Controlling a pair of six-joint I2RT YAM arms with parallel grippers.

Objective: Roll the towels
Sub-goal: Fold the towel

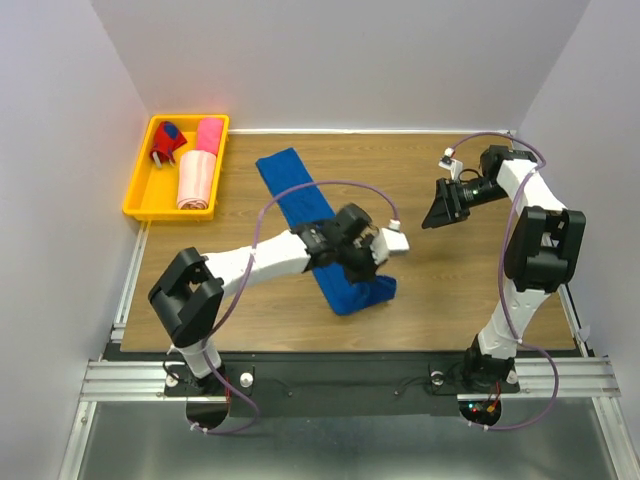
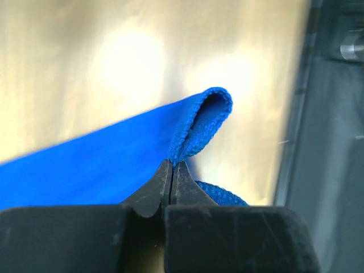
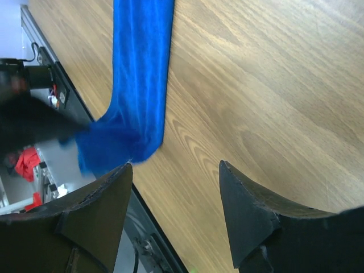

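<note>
Wood-grain desk (image 1: 450,300) is enclosed by pale walls, and a yellow tray (image 1: 137,200) is set at its far left corner. Two of the towels are kept in that tray: a hot pink towel (image 1: 209,133) at the back and a pale pink towel (image 1: 197,180) in front of it, touching end to end beside a small red and blue item (image 1: 167,144). Both look compact, though whether they are truly rolled cannot be told from above.

The blue towel (image 1: 295,190) is spread flat on the bare desk, well apart from the tray. Its long axis is laid diagonally: the far end is pointed toward the back left, near the tray's corner, and the near end toward the front, between the two arm bases. Most of its length is seen lying flat and unrolled.

Only the near end is raised. There the cloth is doubled over into a small open loop (the first curl of a roll, by the look of it), and its edge is pinched between the pressed-together fingers of the left gripper (image 2: 172,177). The right gripper (image 3: 175,165) is held with its jaws spread and nothing between them, above the desk to the right and clear of the cloth.

The job is judged to be at its start for this towel: one fold is begun, and nearly the whole strip is left to be wound up.
</note>
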